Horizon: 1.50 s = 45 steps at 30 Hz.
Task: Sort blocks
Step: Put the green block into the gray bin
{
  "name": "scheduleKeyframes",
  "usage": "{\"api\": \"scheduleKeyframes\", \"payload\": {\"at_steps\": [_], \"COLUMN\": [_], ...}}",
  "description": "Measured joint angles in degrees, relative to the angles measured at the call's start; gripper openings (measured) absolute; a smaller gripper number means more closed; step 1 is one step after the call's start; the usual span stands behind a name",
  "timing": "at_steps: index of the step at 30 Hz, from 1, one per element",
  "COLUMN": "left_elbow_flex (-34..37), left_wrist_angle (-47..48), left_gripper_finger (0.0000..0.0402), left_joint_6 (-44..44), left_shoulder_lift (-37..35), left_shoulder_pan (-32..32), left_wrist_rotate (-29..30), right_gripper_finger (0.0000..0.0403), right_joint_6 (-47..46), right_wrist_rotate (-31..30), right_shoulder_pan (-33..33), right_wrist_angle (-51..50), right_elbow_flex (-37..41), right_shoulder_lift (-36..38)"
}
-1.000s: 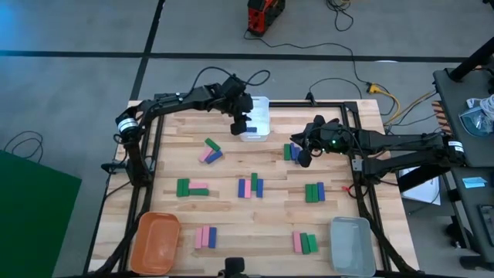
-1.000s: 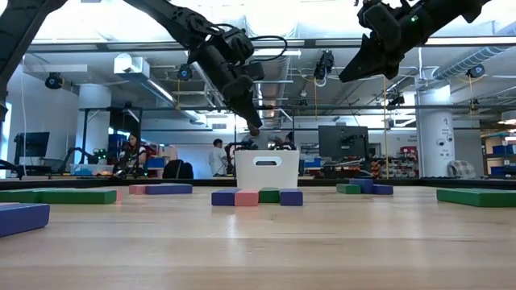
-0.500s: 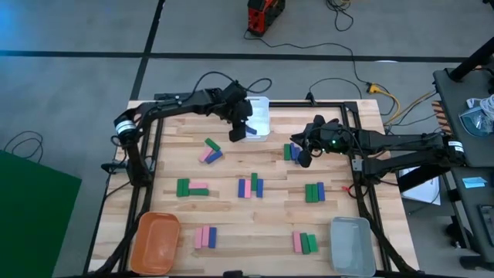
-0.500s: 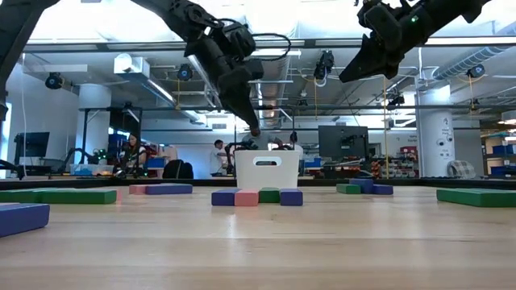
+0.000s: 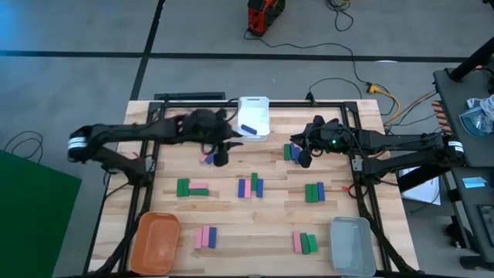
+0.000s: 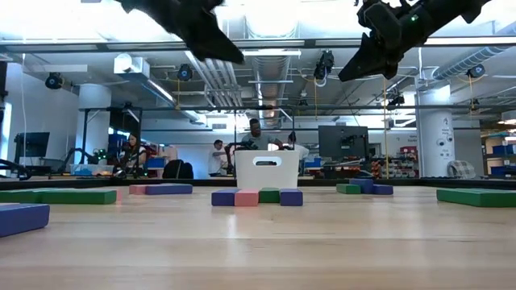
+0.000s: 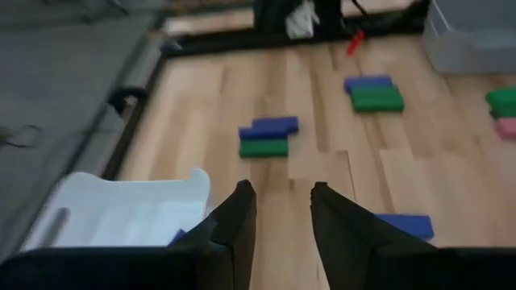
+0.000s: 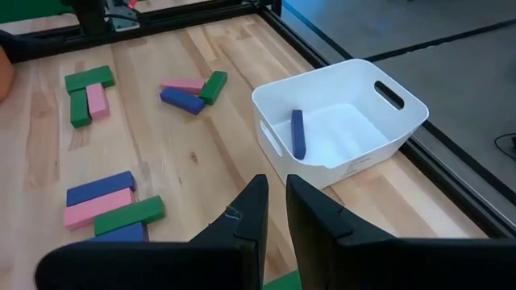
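Small pink, blue and green blocks lie flat in groups on the wooden table, such as the four (image 5: 248, 186) at mid-table and a trio (image 5: 315, 191) to its right. One blue block (image 5: 248, 129) lies inside the white bin (image 5: 255, 108) at the far edge. My left gripper (image 5: 220, 159) hovers open and empty over a pink, blue and green group (image 5: 208, 156) just near and left of that bin. My right gripper (image 5: 302, 159) hangs above the table beside a green and blue trio (image 5: 289, 152), its fingers (image 8: 256, 197) a narrow gap apart, holding nothing.
An orange bin (image 5: 157, 241) stands at the near left corner and a grey bin (image 5: 353, 245) at the near right. More block groups lie near the front edge (image 5: 204, 237) (image 5: 303, 242). A black frame (image 5: 363, 154) runs along the table's sides. People stand in the room beyond.
My left gripper has left its place above the white bin, moving toward the table's near and left side and rising, the whole arm swinging out leftward. It now hangs over the pink, blue and green group. A blue block shows lying in the white bin.
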<state>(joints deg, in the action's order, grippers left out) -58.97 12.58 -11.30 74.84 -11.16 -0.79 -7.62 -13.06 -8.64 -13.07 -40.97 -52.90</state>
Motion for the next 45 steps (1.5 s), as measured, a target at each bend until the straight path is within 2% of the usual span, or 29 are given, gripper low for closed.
{"api": "scheduleKeyframes", "payload": {"at_steps": [3,9,15,18,25,33,38,45], "left_elbow_flex": [5.21,12.97,17.08,18.62,22.68,28.64,28.87,28.73], "left_wrist_angle": [-4.76,-12.62,-15.2,-15.46,-16.28,-19.67,-18.46,-12.62], "left_gripper_finger": [0.0098,0.0098,0.0098,0.0098,0.0098,0.0098,0.0098,0.0098], "left_joint_6": [1.85,4.59,4.8,3.45,3.04,4.52,4.29,2.81], "left_shoulder_lift": [-5.98,-14.38,-20.55,-23.44,-28.82,-34.51,-36.68,-39.93], "left_shoulder_pan": [3.29,9.24,14.38,16.36,18.59,18.71,18.67,18.66], "left_wrist_rotate": [3.24,3.65,14.64,18.25,21.72,22.02,22.0,22.78], "right_gripper_finger": [0.0038,0.0038,0.0038,0.0038,0.0038,0.004,0.0076,0.0174], "right_joint_6": [0.03,0.76,0.74,0.76,2.95,8.83,11.72,12.39], "right_wrist_rotate": [0.0,0.01,0.61,0.6,0.6,0.36,-0.02,-0.04], "right_shoulder_pan": [0.0,0.0,0.28,0.94,4.23,8.44,10.38,12.64], "right_wrist_angle": [0.2,0.87,2.66,3.0,1.96,-2.92,-6.17,-7.95], "right_elbow_flex": [0.0,0.0,-0.02,-1.04,-8.04,-18.69,-24.43,-29.58], "right_shoulder_lift": [0.0,0.0,-0.15,-1.25,-7.72,-19.15,-26.11,-34.31]}}
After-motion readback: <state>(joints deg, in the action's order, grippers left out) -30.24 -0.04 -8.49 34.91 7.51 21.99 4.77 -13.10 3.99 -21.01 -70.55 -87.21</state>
